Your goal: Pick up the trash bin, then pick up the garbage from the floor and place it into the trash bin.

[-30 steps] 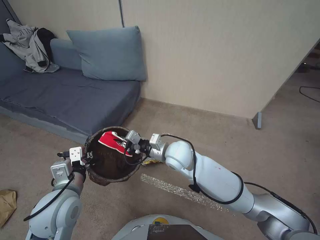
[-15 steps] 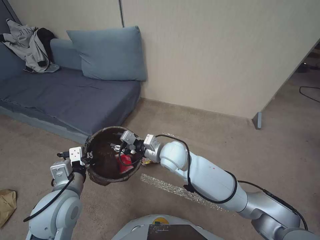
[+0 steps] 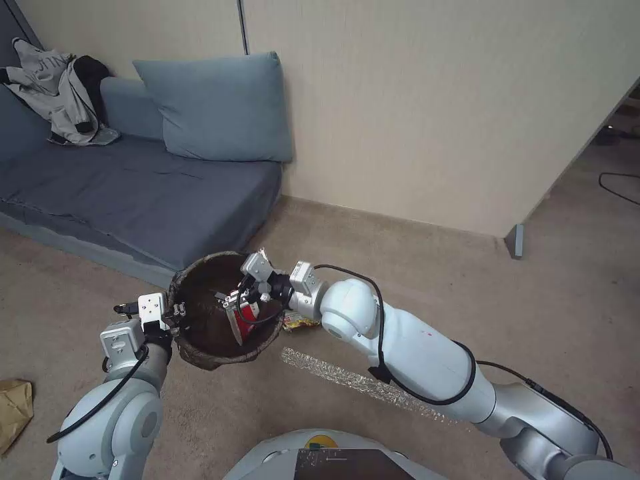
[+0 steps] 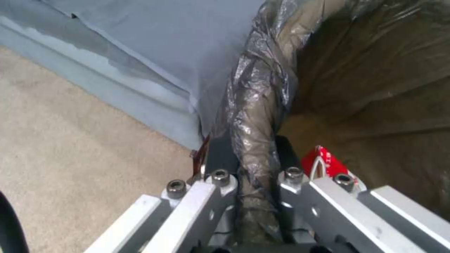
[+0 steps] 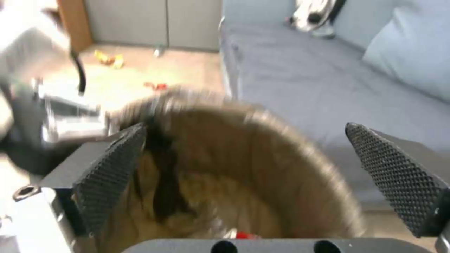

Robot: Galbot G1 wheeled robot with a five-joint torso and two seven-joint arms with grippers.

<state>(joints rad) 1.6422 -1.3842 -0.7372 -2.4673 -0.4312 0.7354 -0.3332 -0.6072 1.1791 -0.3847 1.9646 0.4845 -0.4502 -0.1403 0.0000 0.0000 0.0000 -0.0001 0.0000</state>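
Note:
The trash bin, lined with a wrinkled brown bag, hangs off the carpet in front of the sofa. My left gripper is shut on its near rim, and the left wrist view shows the fingers clamped either side of the bagged rim. My right gripper hovers over the bin's mouth, open and holding nothing, its pads spread wide above the bin. A red-and-white snack packet lies inside the bin. A yellow wrapper lies on the floor beside the bin.
A grey sofa with a cushion stands just behind the bin. A crumpled brown paper bag lies at the far left and a silver foil strip under my right arm. More yellow and red litter lies farther off.
My right gripper has opened and let the red packet drop into the bin, then tilted up slightly. The left gripper and the bin have stayed put.

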